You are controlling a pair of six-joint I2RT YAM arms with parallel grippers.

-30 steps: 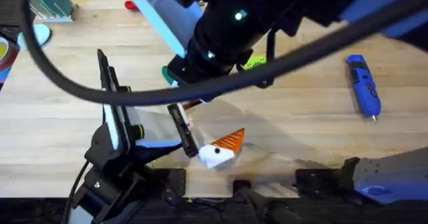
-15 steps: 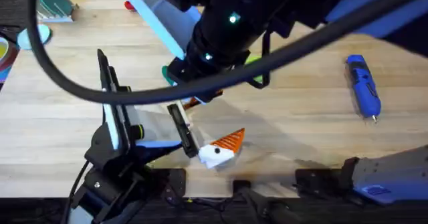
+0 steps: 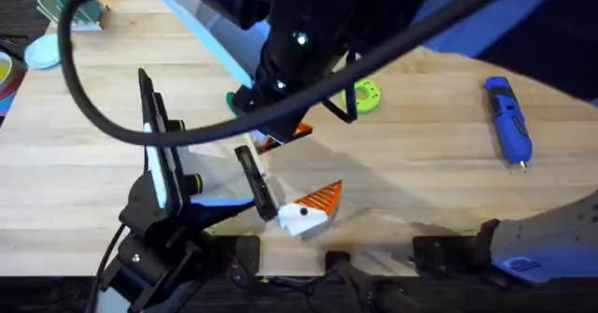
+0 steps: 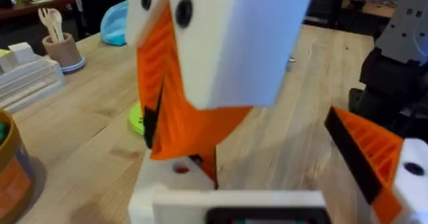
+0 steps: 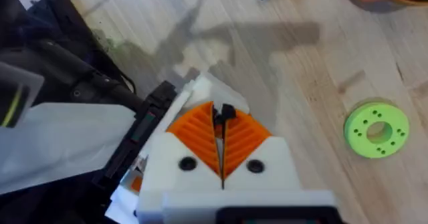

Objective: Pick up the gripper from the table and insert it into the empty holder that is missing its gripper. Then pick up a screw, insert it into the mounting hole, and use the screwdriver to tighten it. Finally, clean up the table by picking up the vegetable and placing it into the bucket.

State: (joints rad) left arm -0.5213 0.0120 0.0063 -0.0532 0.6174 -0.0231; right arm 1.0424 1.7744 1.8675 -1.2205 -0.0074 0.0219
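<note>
With the right tool (image 5: 223,120) pinched shut on a small dark piece, probably the screw (image 5: 225,112), just above the white holder (image 5: 199,89) near the bench's (image 3: 420,182) middle, lower slowly and straight, lining tip with hole before letting go.

Both arms are black, jointed tubes with light-blue panels along their links. The right arm (image 3: 299,61) carries a small glowing green light and a thick black cable looping off it. Its gripper (image 5: 223,134) has white angular finger bases with black screw heads and orange ribbed pads. The left gripper (image 4: 267,150) is built the same way.
</note>
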